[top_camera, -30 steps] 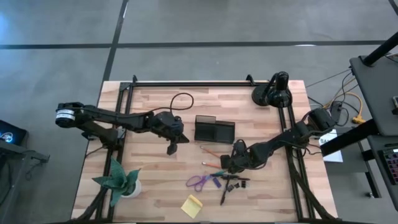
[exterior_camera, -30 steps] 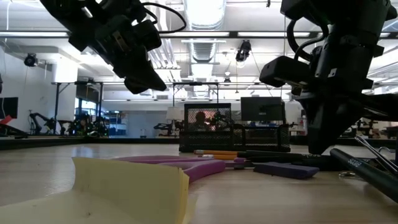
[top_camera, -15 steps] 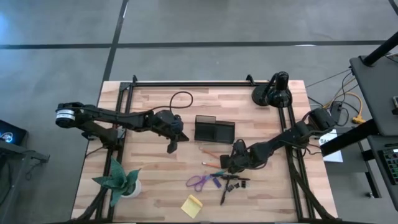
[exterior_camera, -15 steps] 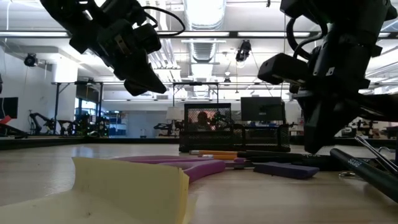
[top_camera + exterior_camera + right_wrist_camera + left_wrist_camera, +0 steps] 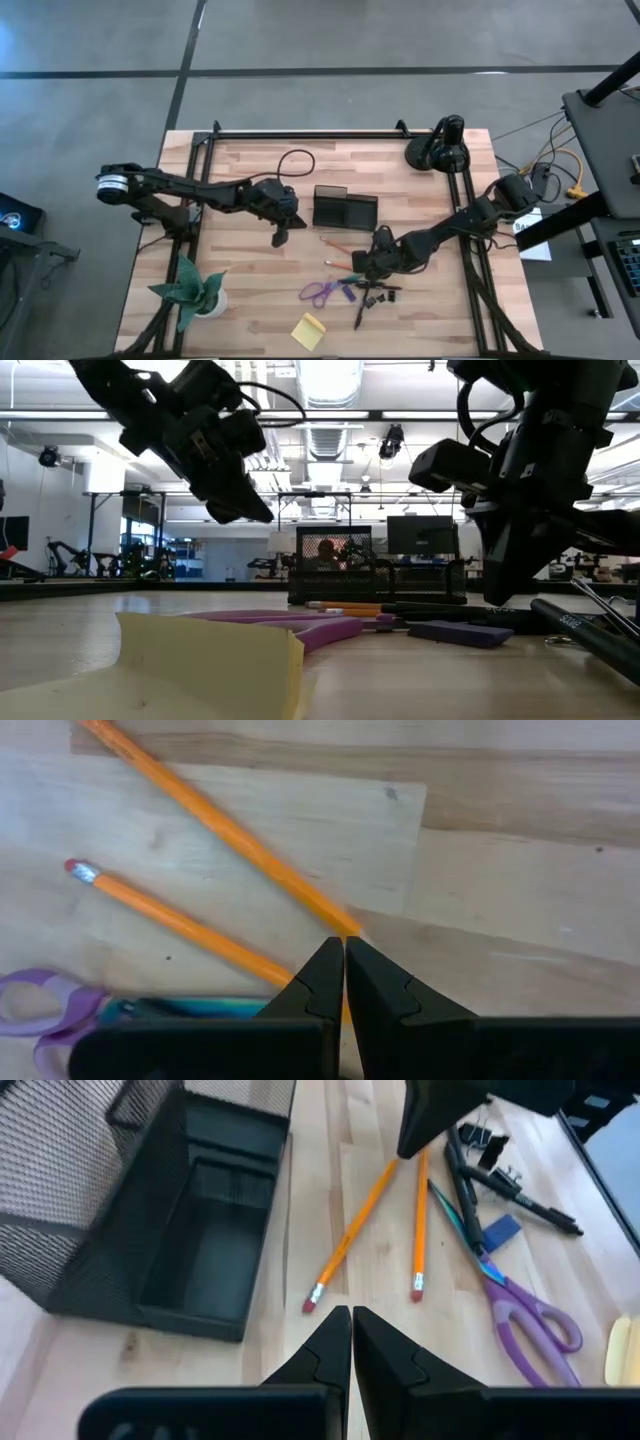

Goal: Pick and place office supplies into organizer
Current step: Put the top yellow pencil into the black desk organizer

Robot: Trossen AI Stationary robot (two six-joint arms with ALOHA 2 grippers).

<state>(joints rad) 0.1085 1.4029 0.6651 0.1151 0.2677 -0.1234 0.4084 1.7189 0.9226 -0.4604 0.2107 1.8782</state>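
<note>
Two orange pencils (image 5: 350, 1235) (image 5: 419, 1230) lie flat on the wooden table near the black organizer (image 5: 345, 209). Beside them are the purple-handled scissors (image 5: 520, 1305), a black pen (image 5: 520, 1190), a small purple piece (image 5: 503, 1230) and black clips (image 5: 490, 1145). The yellow sticky-note pad (image 5: 308, 330) lies near the front edge. My right gripper (image 5: 343, 945) is shut and points steeply down, its tips at one pencil's far end (image 5: 335, 920). My left gripper (image 5: 351, 1315) is shut and hangs above the table, left of the organizer, short of the pencils' eraser ends. My right gripper comes from above with its shut fingertips at the end of one pencil (image 5: 335, 920), while the other pencil (image 5: 170, 920) runs under its fingers. Both pencils lie flat on the table. Whether the tips touch either pencil, I cannot tell.
A green paper plant (image 5: 190, 290) stands at the front left. A round black lamp base (image 5: 435, 150) sits at the far right corner, and a black cable (image 5: 292, 160) loops at the back. Bare wood lies left of the organizer.
</note>
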